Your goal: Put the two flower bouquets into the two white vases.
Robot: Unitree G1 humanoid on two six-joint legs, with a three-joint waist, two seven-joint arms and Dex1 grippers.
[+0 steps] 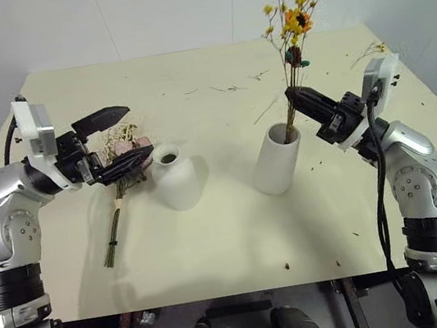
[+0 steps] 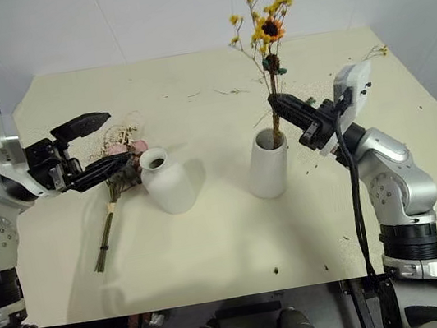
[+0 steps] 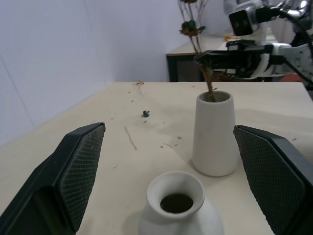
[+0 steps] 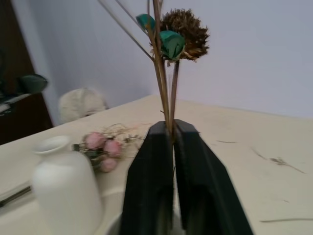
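**Bouquets: yellow one in the tall vase, pink one on the table**

Yellow bunch [image 1: 292,15] stands with its stems down in the tall vase [image 1: 277,160]. Right gripper [image 1: 298,98] pinches those stems just above the vase mouth, fingers nearly together around them. Stems look thin, dry and brittle; very light. Judgement: a hard squeeze or sideways pull could snap them or tip the vase.

Pink bunch [image 1: 127,146] lies flat on the table [image 1: 238,236], beside the squat vase [image 1: 176,176] on the side away from the tall vase. Left gripper [image 1: 124,132] hovers over its heads, jaws wide, holding nothing.

Handling: heads are soft and shed easily. Take hold on the bundled stems [image 1: 116,215] below the blooms. The squat vase's narrow neck will need the stems kept tight.
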